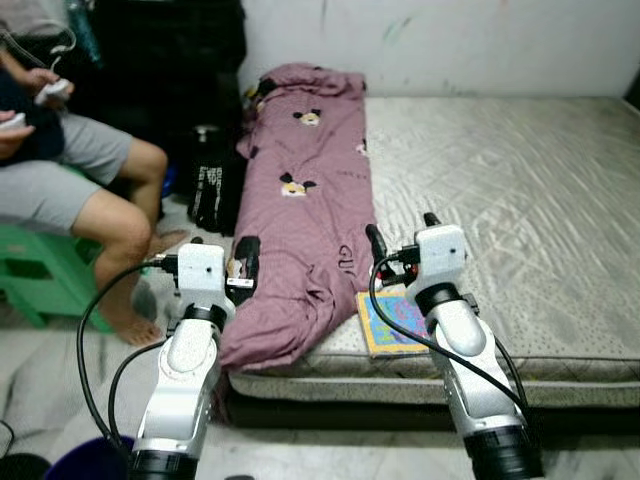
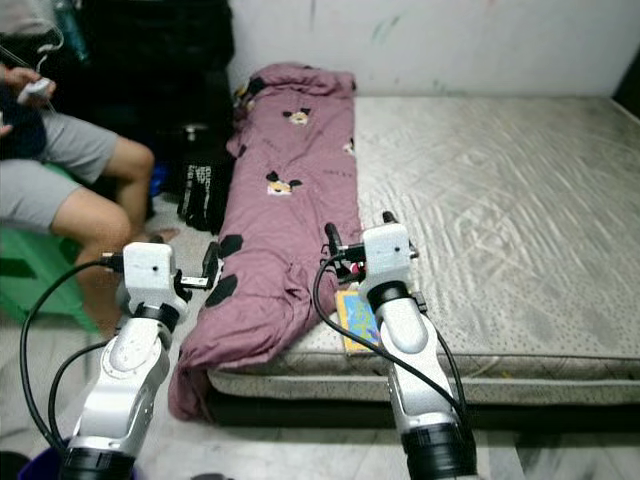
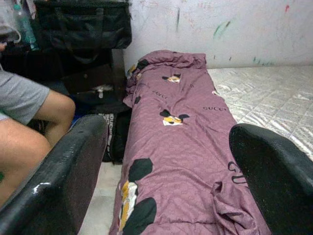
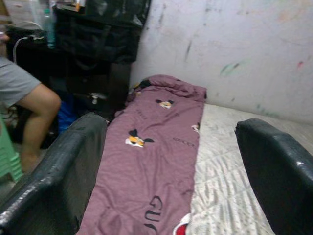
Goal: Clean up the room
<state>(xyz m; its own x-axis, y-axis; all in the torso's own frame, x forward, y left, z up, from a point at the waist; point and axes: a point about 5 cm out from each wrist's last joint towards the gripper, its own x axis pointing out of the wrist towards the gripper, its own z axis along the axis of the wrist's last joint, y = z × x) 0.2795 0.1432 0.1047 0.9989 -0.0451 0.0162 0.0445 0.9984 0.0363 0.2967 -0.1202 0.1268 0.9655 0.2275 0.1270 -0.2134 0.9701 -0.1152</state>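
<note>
- One mattress [image 1: 520, 200] lies on a low dark base against the white wall, its pale quilted surface mostly bare
- One mauve blanket [image 1: 305, 190] with cartoon-mouse prints runs along the mattress's left edge from the wall end to the near end; its near corner hangs over the edge toward the floor
- One person [image 1: 70, 180] in grey shorts sits on a green stool [image 1: 40, 270] left of the mattress, both hands holding small white objects
- One black bag [image 1: 212, 185] stands on the floor between the person's leg and the blanket; dark luggage [image 3: 83, 24] is stacked behind it by the wall
- Left gripper [image 3: 166, 161]: fingers spread wide, nothing held, raised above the blanket's near end at the left edge of the mattress
- Right gripper [image 4: 171, 166]: fingers spread wide, nothing held, raised above the near mattress edge just right of the blanket
- One flat colourful book [image 1: 392, 318] lies on the mattress near corner, touching the blanket's right edge, partly covered by the right arm
</note>
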